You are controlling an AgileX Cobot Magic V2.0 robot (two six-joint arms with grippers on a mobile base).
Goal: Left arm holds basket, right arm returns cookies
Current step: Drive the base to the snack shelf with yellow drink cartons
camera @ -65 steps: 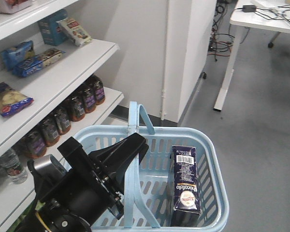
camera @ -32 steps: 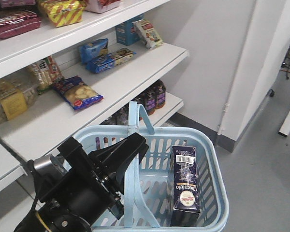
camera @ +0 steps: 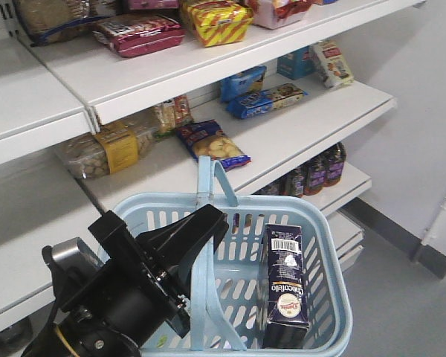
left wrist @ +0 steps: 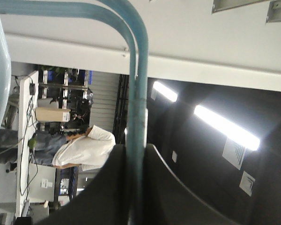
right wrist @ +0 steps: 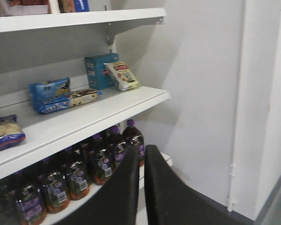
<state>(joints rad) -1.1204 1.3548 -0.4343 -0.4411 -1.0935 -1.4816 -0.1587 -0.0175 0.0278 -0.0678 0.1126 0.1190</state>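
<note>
The light blue basket [camera: 340, 286] hangs in front of the store shelves. Its raised handles [camera: 204, 178] are clamped in my left gripper [camera: 208, 223]. In the left wrist view the blue handle bar [left wrist: 136, 93] runs straight down between the shut black jaws of the left gripper [left wrist: 136, 154]. The cookies [camera: 285, 286], a dark navy box with a white barcode label, stand upright in the basket's right half. My right gripper [right wrist: 142, 152] shows only in the right wrist view; it is shut with nothing between its fingers and points at the lower shelf.
White shelves [camera: 334, 111] carry snack packs, among them a blue cookie bag [camera: 212, 145]. Dark bottles [camera: 316, 172] line the lower shelf, and the right wrist view shows those bottles [right wrist: 103, 159] close by. A grey wall [right wrist: 201, 93] stands to the right.
The view has swung left toward the shelves, so upper shelves and more snack packs now show and the desk is gone. Basket, cookies and left gripper hold the same places in the frame.
</note>
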